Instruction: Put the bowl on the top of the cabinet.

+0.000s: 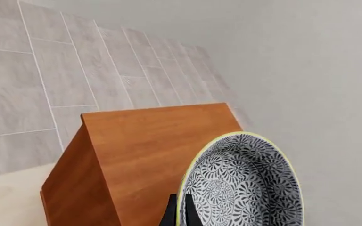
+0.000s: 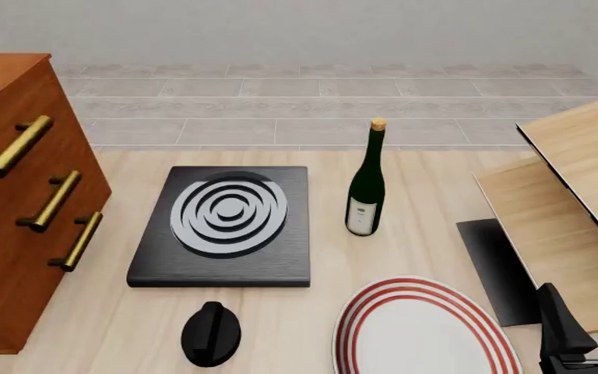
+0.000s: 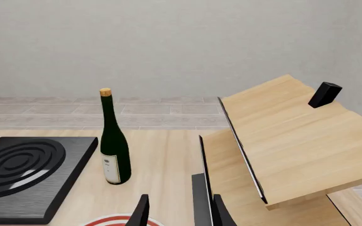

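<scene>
In the left wrist view my left gripper (image 1: 181, 215) is shut on the pale rim of the blue-grey floral bowl (image 1: 247, 186) and holds it on edge, off any surface. The flat top of the reddish-brown cabinet (image 1: 159, 146) lies just beyond the bowl. In the front view the cabinet (image 2: 8, 202) stands at the far left with three brass handles. The bowl and left gripper are out of the front view. My right gripper (image 2: 588, 318) is open and empty at the near right, also in the right wrist view (image 3: 179, 214).
A black stove plate (image 2: 224, 226) with grey rings lies in the middle. A dark green bottle (image 2: 367, 183) stands right of it. The red-ringed plate (image 2: 423, 331) and a black knob (image 2: 211, 333) lie near the front. Pale wood panels (image 2: 579, 171) lean at the right.
</scene>
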`<action>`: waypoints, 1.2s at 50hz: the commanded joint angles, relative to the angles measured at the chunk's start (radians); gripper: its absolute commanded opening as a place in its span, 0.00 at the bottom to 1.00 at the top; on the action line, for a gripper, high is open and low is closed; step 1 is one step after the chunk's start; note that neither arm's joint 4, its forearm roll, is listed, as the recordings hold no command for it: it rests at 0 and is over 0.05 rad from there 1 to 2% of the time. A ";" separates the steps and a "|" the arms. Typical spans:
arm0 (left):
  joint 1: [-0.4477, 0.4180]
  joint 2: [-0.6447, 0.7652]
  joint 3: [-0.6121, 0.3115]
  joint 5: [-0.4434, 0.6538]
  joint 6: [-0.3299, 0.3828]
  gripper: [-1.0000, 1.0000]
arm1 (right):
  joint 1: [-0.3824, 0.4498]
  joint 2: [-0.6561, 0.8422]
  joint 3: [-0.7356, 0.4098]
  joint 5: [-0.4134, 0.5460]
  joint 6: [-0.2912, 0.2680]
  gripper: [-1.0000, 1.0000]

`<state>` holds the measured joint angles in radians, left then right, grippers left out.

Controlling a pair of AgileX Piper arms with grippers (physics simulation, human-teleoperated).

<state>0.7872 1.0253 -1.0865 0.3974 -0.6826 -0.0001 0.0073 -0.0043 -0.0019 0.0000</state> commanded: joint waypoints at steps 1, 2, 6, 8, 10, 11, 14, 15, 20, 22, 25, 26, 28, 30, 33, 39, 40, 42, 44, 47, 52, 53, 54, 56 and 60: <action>0.015 0.020 -0.012 -0.006 0.037 0.00 | 0.000 0.000 0.000 0.000 0.000 1.00; 0.015 0.020 -0.012 -0.006 0.037 0.00 | 0.000 0.000 0.000 0.000 0.000 1.00; 0.014 0.020 -0.014 -0.004 0.048 0.00 | 0.000 0.000 0.000 0.000 0.000 1.00; 0.017 0.017 -0.009 -0.008 0.052 0.00 | 0.000 0.000 0.000 0.000 0.000 1.00; 0.016 0.009 0.000 -0.016 0.053 0.00 | 0.000 0.000 0.000 0.000 0.000 1.00; 0.019 0.011 -0.003 -0.018 0.056 0.00 | 0.000 0.000 0.000 0.000 0.000 1.00; 0.010 -0.012 -0.007 -0.018 0.068 1.00 | 0.000 0.000 0.000 0.000 0.000 1.00; 0.011 -0.016 -0.008 -0.013 0.061 1.00 | 0.000 0.000 0.000 0.000 0.000 1.00; -0.001 -0.029 -0.005 -0.011 0.073 1.00 | 0.000 0.000 0.000 0.000 0.000 1.00; 0.001 -0.031 -0.005 -0.011 0.075 1.00 | 0.000 0.000 0.000 0.000 0.000 1.00; -0.003 -0.036 -0.009 -0.007 0.083 1.00 | 0.000 0.000 0.000 0.000 0.000 1.00; 0.000 -0.035 -0.010 -0.008 0.084 1.00 | 0.000 0.000 0.000 0.000 0.000 1.00; -0.006 -0.038 -0.006 -0.008 0.079 1.00 | 0.000 0.000 0.000 0.000 0.000 1.00; -0.008 -0.037 -0.001 -0.009 0.075 1.00 | 0.000 0.000 0.000 0.000 0.000 1.00; -0.010 -0.044 0.001 -0.008 0.075 1.00 | 0.000 0.000 0.000 0.000 0.000 1.00; -0.014 -0.069 -0.003 -0.002 0.072 1.00 | 0.000 0.000 0.000 0.000 0.000 1.00; -0.013 -0.071 -0.003 -0.003 0.075 1.00 | 0.000 0.000 0.000 0.000 0.000 1.00; -0.014 -0.072 -0.001 -0.002 0.073 1.00 | 0.000 0.000 0.000 0.000 0.000 1.00; -0.013 -0.078 -0.002 0.000 0.076 1.00 | 0.000 0.000 0.000 0.000 0.000 1.00; -0.014 -0.085 -0.005 0.005 0.074 1.00 | 0.000 0.000 0.000 0.000 0.000 1.00; -0.015 -0.096 -0.007 0.009 0.074 1.00 | 0.000 0.000 0.000 0.000 0.000 1.00; -0.015 -0.097 -0.007 0.009 0.073 1.00 | 0.000 0.000 0.000 0.000 0.000 1.00; -0.018 -0.101 -0.005 0.009 0.072 1.00 | 0.000 0.000 0.000 0.000 0.000 1.00; -0.019 -0.104 -0.005 0.010 0.072 1.00 | 0.000 0.000 0.000 0.000 0.000 1.00; -0.022 -0.111 -0.003 0.011 0.072 1.00 | 0.000 0.000 0.000 0.000 0.000 1.00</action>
<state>0.7710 0.9334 -1.0910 0.4036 -0.6099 0.0000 0.0073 -0.0043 -0.0019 0.0000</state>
